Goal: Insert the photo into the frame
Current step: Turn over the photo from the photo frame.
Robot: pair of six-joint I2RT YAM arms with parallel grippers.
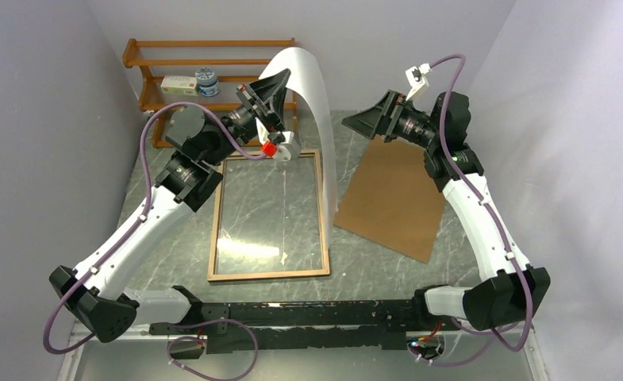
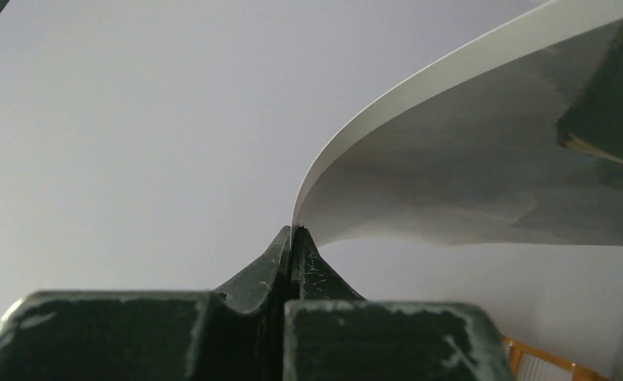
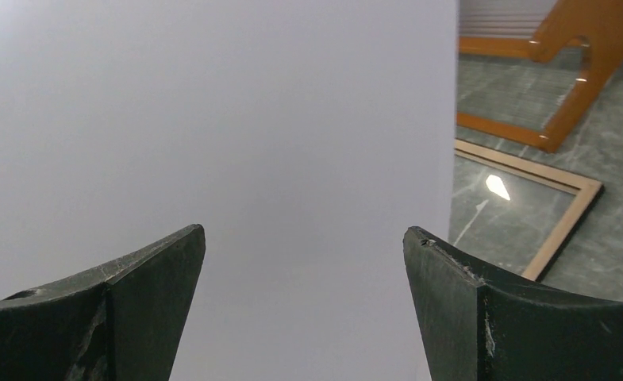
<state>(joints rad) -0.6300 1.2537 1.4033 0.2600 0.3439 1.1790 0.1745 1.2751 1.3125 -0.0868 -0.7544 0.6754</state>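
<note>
Fingers (image 1: 267,89) of the left gripper (image 1: 280,79) are clenched on the upper end of the photo (image 1: 316,103). In the overhead view the gripper holds that end high above the far rail of the frame (image 1: 268,275). The sheet arches over with its white back outward. Its lower end comes down just right of the frame's right rail, between the frame and the brown backing board (image 1: 391,198). The frame lies flat on the grey-green table (image 1: 371,270), wood-coloured side up, its pane showing the marble below. The right gripper (image 1: 359,119) hovers over the far end of the board with its jaws spread and nothing between them, facing the photo. An orange-brown shelf rack (image 1: 213,44) stands at the far wall with a white box (image 1: 179,85) and a small jar (image 1: 206,79) on it.

From the left wrist, the two dark fingers (image 2: 268,266) meet tightly on the photo's thin edge. The sheet curves up and to the right, and its grey printed side shows underneath.

From the right wrist, both fingers (image 3: 157,262) stand wide apart and released. The photo's plain white back fills most of the picture ahead of them, and whether they touch it cannot be told. To the right appear a corner of the frame and part of the rack.
</note>
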